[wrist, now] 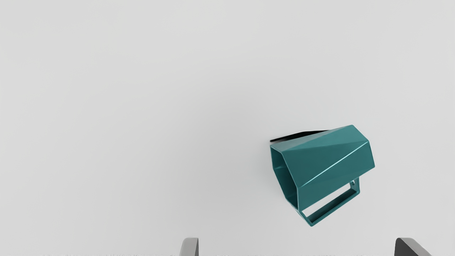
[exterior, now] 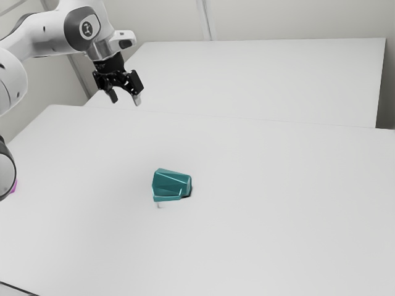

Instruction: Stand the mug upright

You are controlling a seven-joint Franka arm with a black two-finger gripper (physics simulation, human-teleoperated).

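Beyond the far edge of the tabletop point(exterior: 278, 216), a second white surface point(exterior: 259, 74) extended toward the rear walls point(exterior: 296, 18). At the exterior view's left edge, a magenta item point(exterior: 15, 186) was partly hidden behind a rounded part of the arm point(exterior: 46, 31); its shape could not be determined. A thin black patch point(wrist: 302, 135) lay alongside the mug point(wrist: 330, 160), on the side opposite its handle point(wrist: 334, 207).

The mug lay on its side on the tabletop, inboard of the far edge and well apart from it. Its long axis ran roughly between the exterior view's left and right, wider end to the left. In the wrist view, the mouth was the wider end; the handle was on the side nearer the fingertips.

The arm reached in from the exterior view's upper left. The gripper point(exterior: 125, 100) pointed downward, raised clear of the mug, fingers spread and empty.
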